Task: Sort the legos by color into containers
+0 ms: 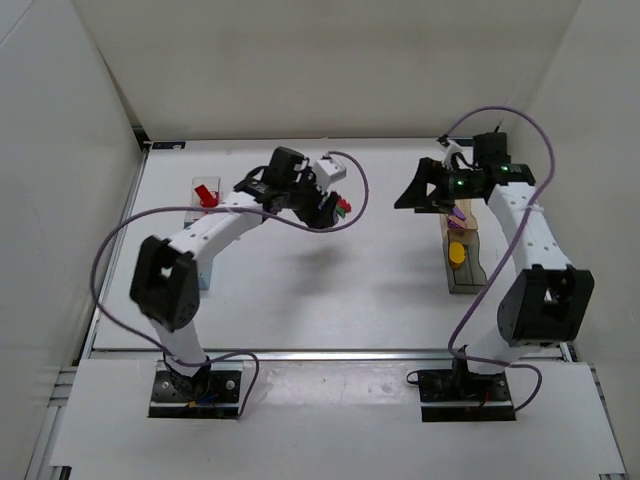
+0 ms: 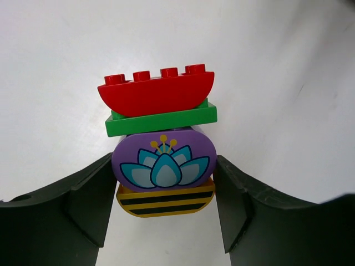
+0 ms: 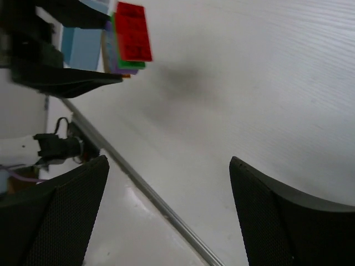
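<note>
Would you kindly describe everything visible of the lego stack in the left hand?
The lego stack is four plastic bricks joined: a curved red one with four studs, a green plate, a rounded purple one printed with a lotus, and a black-striped yellow one. The left hand clamps the purple one's sides, off the table.

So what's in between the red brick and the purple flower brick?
A flat green brick, sandwiched between the red brick and the purple flower brick, touching both. The left wrist view shows it best.

White arms (image 1: 215, 232), black joints (image 1: 163, 283), purple cables (image 1: 98, 280)
</note>
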